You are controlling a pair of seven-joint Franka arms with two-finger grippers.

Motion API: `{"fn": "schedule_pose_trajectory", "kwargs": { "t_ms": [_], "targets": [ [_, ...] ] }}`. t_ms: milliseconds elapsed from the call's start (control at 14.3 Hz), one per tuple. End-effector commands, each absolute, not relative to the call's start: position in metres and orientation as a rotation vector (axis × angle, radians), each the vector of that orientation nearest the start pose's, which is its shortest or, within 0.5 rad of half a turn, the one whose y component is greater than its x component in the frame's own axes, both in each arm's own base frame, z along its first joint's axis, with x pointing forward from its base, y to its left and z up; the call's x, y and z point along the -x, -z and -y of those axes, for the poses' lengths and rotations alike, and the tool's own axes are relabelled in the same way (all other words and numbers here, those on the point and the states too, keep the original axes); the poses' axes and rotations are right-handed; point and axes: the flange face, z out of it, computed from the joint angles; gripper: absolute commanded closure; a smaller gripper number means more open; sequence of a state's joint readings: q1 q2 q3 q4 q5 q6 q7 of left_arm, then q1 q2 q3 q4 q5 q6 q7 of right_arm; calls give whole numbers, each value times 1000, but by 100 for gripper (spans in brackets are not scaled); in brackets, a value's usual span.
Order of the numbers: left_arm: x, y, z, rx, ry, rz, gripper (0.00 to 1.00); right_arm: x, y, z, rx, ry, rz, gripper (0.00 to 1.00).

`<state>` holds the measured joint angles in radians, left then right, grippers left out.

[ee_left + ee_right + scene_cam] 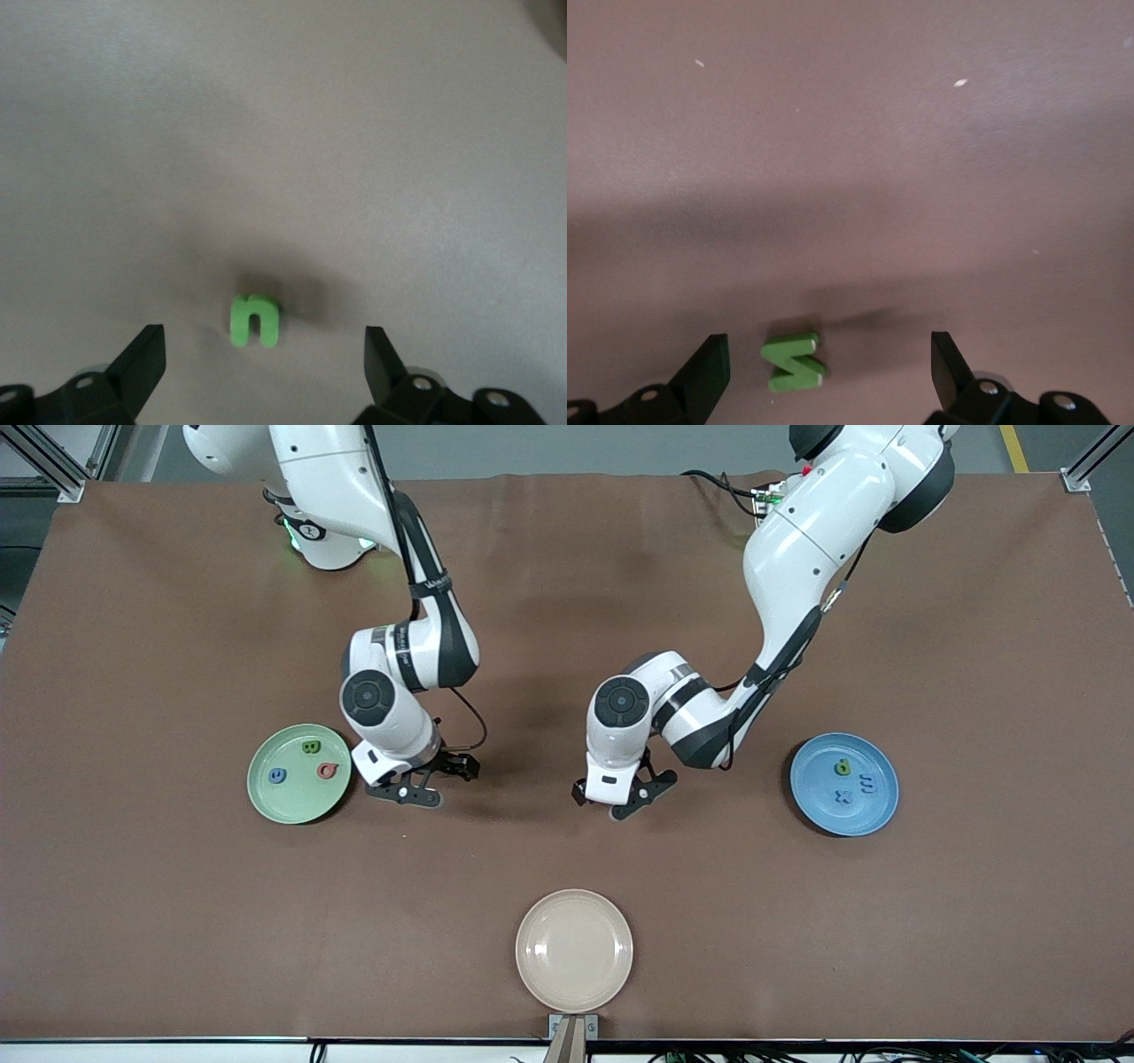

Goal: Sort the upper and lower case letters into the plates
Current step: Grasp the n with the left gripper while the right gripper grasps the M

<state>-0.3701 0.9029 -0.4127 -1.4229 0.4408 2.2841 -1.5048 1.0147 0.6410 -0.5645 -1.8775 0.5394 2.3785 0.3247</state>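
My left gripper [631, 797] is open, low over the table's middle; in the left wrist view [263, 347] a green letter u [256, 320] lies on the mat between its fingers. My right gripper [425, 779] is open beside the pale green plate [292, 804]; in the right wrist view [828, 354] a green letter N [795, 361] lies between its fingers. Both letters are hidden in the front view. The green plate holds a green B [311, 747], a red-pink Q [329, 771] and a blue C [278, 776]. The blue plate [822, 808] holds a green p [843, 767], a blue m [867, 783] and a blue x [843, 796].
A cream-beige plate [574, 950] sits empty near the table edge closest to the front camera, nearer than both grippers. The brown mat [567, 868] covers the whole table.
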Motion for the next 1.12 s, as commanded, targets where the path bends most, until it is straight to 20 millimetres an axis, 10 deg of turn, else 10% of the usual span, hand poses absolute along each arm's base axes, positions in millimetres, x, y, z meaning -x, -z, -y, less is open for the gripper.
{"fn": "schedule_pose_trajectory", "kwargs": {
  "t_ms": [0, 420, 1051],
  "targets": [
    [-571, -182, 463, 3063, 61, 881, 10, -561, -208, -304, 3074, -8, -303, 0],
    [-569, -177, 461, 3057, 47, 879, 40, -561, -193, -313, 3085, 31, -278, 1],
    [-568, -174, 460, 3052, 41, 874, 68, -548, -177, -328, 3084, 6, -249, 34]
  ]
}}
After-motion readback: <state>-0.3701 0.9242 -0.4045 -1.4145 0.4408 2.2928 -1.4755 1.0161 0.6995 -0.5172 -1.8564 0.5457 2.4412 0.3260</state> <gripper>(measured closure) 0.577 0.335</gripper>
